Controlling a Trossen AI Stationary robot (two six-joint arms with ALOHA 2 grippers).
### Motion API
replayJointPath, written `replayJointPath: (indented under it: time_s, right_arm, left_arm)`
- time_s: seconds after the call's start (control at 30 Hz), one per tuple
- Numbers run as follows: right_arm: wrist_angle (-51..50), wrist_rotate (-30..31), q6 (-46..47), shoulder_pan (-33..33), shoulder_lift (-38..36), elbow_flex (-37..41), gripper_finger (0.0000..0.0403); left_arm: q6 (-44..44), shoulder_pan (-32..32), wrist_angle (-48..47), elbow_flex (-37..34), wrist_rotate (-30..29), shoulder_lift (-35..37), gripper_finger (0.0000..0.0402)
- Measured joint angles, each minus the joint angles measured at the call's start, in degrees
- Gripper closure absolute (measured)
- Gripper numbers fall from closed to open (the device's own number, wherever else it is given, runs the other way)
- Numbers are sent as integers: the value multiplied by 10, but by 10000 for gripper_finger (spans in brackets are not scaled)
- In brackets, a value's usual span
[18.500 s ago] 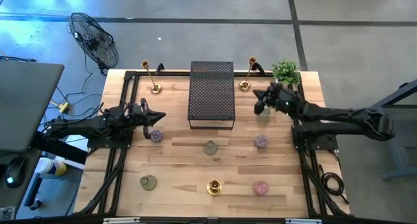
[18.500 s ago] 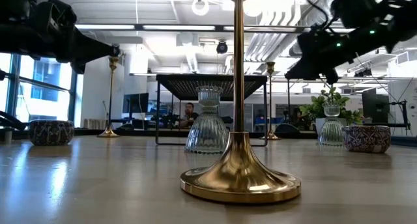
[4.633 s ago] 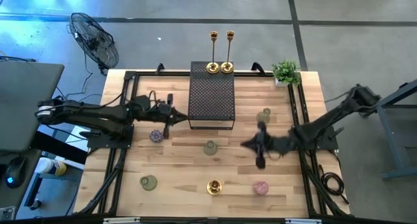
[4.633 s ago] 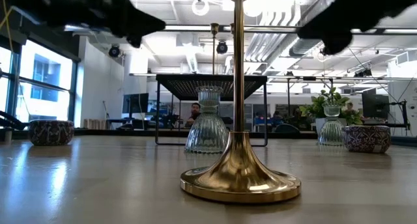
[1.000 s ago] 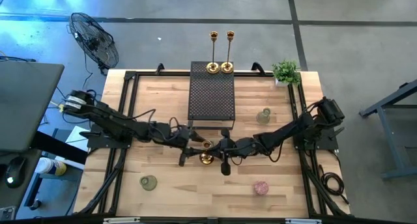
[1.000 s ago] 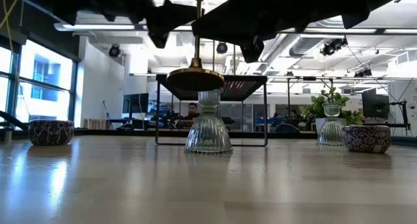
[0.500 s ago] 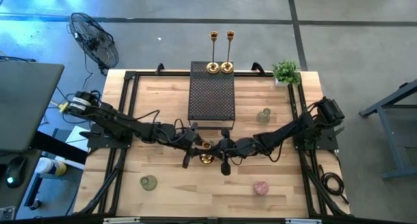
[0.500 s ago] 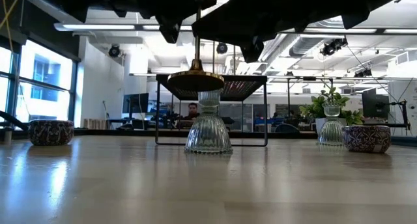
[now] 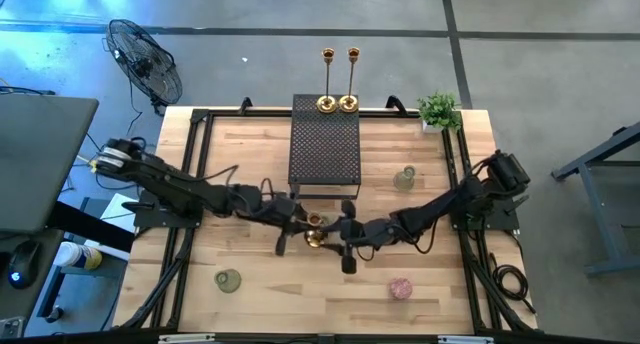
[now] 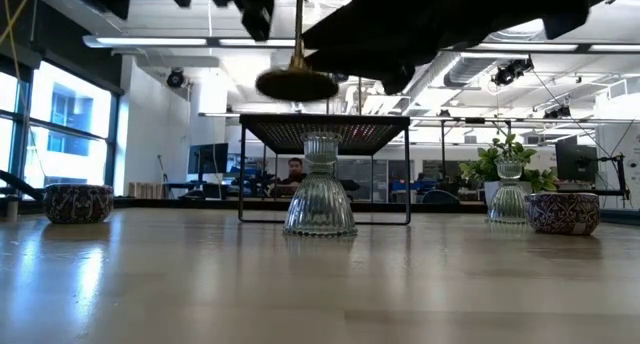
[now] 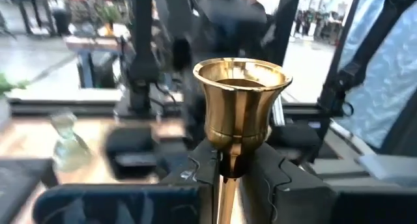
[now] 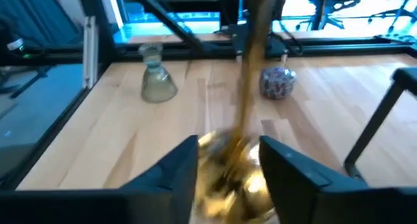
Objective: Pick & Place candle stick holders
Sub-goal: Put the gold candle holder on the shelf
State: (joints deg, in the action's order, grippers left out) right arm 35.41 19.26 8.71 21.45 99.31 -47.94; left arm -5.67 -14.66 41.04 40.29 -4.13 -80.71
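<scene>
One gold candlestick (image 9: pixel 315 230) hangs upright over the table's middle; its round base (image 10: pixel 297 84) is well above the wood. My left gripper (image 9: pixel 298 224) is shut on its stem. My right gripper (image 9: pixel 340 230) is open, its fingers (image 12: pixel 179 174) standing either side of the blurred gold base (image 12: pixel 231 172). Two more gold candlesticks (image 9: pixel 338 102) stand by their bases on the far end of the black mesh stand (image 9: pixel 324 149). Glass cups stand on the table: pale green ones (image 9: pixel 404 177) (image 9: pixel 227 280) (image 10: pixel 320 199) and pink-purple ones (image 9: pixel 400 287) (image 10: pixel 78 202) (image 10: pixel 560 212). My left gripper pinches the candlestick's stem just below its top cup (image 11: pixel 227 168) between its two fingers. The fingers come level from the table's left and lie across the stem. The candlestick hangs upright, cup up and base down, lifted clear of the table.
A small green potted plant (image 9: pixel 438 110) stands at the far right corner. Both arms cross the table's middle, in front of the mesh stand's near edge. A fan (image 9: pixel 145 59) stands on the floor beyond the far left corner.
My left gripper has gone up with the gold candlestick, which stays upright; its base stands higher over the table than a second ago. My right gripper has stayed about where it was beside the base.
</scene>
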Motion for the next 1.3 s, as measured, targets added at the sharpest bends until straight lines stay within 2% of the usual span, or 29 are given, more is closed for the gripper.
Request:
replayJointPath:
  time_s: [0.13,0.27,0.4,0.53,0.63,0.7,0.77,0.87,1.03,1.3]
  right_arm:
    - [-2,11,-22,19,-6,-1,195]
    - [-48,42,-22,35,-22,1,196]
    - [-68,94,-28,41,-38,1,242]
    - [-78,82,-36,33,-38,1,316]
    - [-80,62,-36,21,-38,1,375]
    - [-82,56,-38,14,-38,1,395]
    - [-83,54,-38,9,-38,0,389]
    - [-83,46,-41,6,-38,0,378]
    - [-83,44,-50,6,-38,0,396]
    - [-82,45,-54,7,-38,0,398]
  left_arm:
    - [33,5,-69,0,-26,75,369]
    - [63,36,-117,1,-71,164,369]
    - [81,114,-161,2,-76,219,369]
    - [80,237,-222,35,-40,235,369]
    - [78,339,-248,66,16,215,369]
    - [64,403,-251,85,62,190,369]
    - [46,464,-245,101,109,162,369]
    - [39,523,-231,122,152,108,369]
    - [39,563,-208,154,189,19,369]
    - [61,576,-182,209,189,-55,369]
